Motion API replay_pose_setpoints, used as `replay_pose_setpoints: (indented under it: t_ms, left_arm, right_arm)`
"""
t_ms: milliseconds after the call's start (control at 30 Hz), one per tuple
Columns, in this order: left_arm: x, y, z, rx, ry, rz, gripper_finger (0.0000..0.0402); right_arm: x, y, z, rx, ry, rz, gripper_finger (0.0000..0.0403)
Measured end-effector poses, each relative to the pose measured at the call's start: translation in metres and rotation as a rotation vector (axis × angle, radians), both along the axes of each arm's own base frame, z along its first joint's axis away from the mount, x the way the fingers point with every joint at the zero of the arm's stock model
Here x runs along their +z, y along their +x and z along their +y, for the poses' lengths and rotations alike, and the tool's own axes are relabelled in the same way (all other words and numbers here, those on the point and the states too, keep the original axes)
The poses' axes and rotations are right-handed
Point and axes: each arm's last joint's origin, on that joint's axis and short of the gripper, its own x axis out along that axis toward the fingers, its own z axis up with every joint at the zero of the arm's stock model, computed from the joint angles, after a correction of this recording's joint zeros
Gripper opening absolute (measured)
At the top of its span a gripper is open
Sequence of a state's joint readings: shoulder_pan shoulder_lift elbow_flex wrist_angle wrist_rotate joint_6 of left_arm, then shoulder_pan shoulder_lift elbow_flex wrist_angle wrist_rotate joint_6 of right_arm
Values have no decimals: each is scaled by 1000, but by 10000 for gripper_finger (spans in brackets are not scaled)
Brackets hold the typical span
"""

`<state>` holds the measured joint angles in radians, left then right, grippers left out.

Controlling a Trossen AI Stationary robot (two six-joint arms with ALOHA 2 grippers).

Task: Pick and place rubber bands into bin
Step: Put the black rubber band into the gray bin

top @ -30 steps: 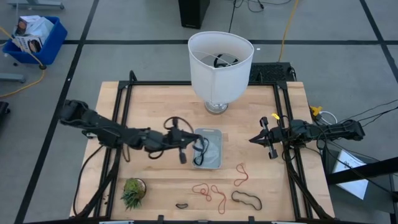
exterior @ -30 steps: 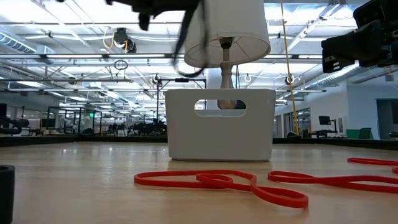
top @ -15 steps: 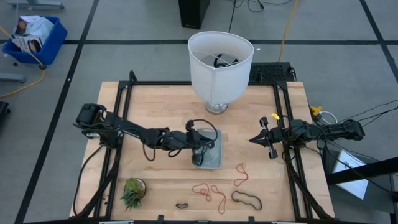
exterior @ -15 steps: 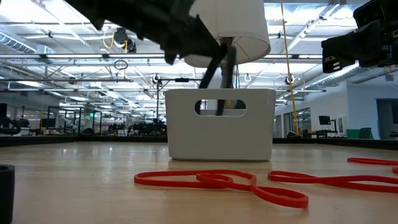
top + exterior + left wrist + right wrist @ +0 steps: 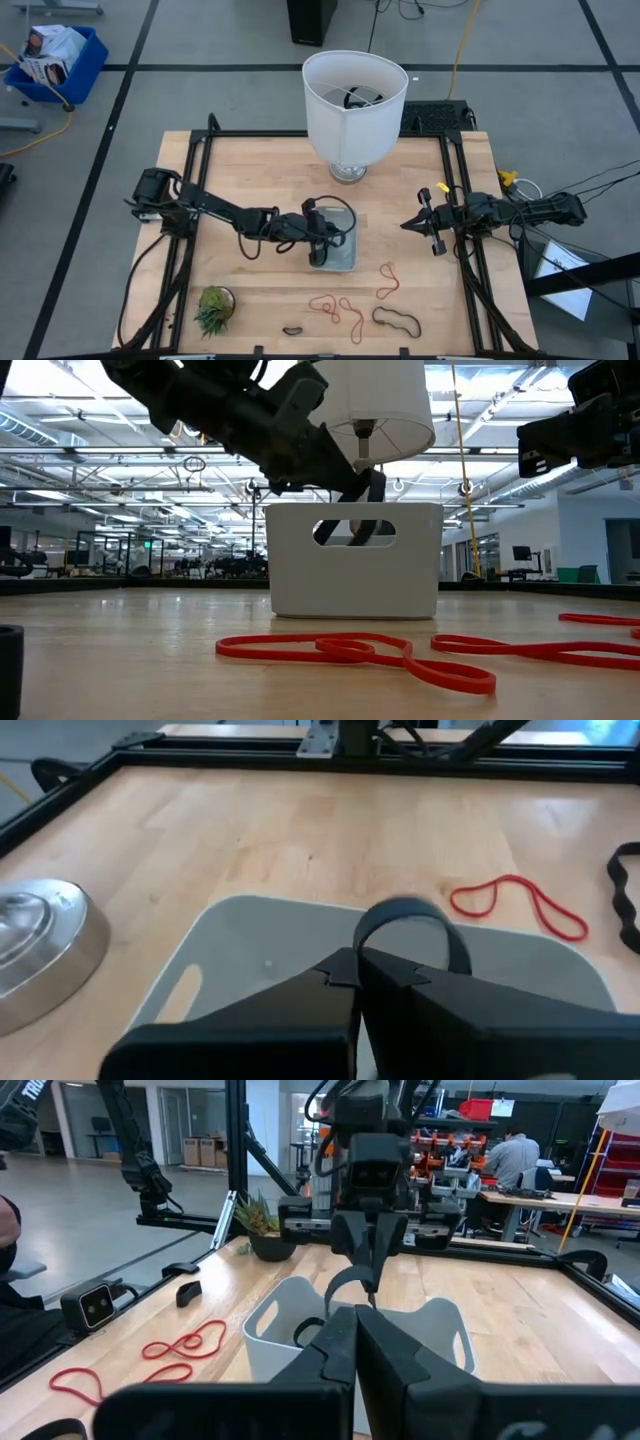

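My left gripper [image 5: 322, 238] reaches from the table's left over the pale grey-blue bin [image 5: 346, 260] and is shut on a black rubber band [image 5: 405, 915]. The right wrist view shows this gripper [image 5: 368, 1245] above the bin [image 5: 440, 1325], with the band [image 5: 343, 1288] curving below it. My right gripper [image 5: 405, 226] is shut and empty, at the table's right, pointing at the bin. Red rubber bands [image 5: 335, 308] [image 5: 388, 280] and black ones [image 5: 397, 320] [image 5: 292, 330] lie flat on the table near its front edge. My left gripper pinches the black rubber band between its two shut fingers. A loop of the band [image 5: 440, 925] arches out past the fingertips. The fingers slant down from the table's left. The loop hangs inside the bin's outline; I cannot tell whether it touches the bin's floor.
A tall white lampshade on a metal base [image 5: 355, 95] stands just behind the bin. A small potted plant [image 5: 214, 308] sits at the front left. Black frame rails [image 5: 200, 190] run along the table's sides. A blue crate [image 5: 60, 60] stands on the floor.
My left gripper has gone toward the table's right and down, from beside the bin's left wall to over the bin, carrying the black band with it. It has stayed shut. The band's loop now hangs within the bin's walls.
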<state>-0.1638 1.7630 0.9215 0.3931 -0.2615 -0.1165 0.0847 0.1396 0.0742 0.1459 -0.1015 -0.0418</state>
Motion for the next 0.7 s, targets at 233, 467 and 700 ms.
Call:
replay_pose_setpoints:
  t_ms: [233, 467, 700]
  left_arm:
    - [1, 0, -2, -2, -11, -7, 85]
    - [17, -5, -1, 1, -8, -48, 173]
    - [61, -32, -11, -69, 130, -60, 198]
  right_arm:
    - [0, 0, 0, 0, 0, 0, 1]
    - [0, 0, 0, 0, 0, 0, 2]
    - [0, 0, 0, 0, 0, 0, 1]
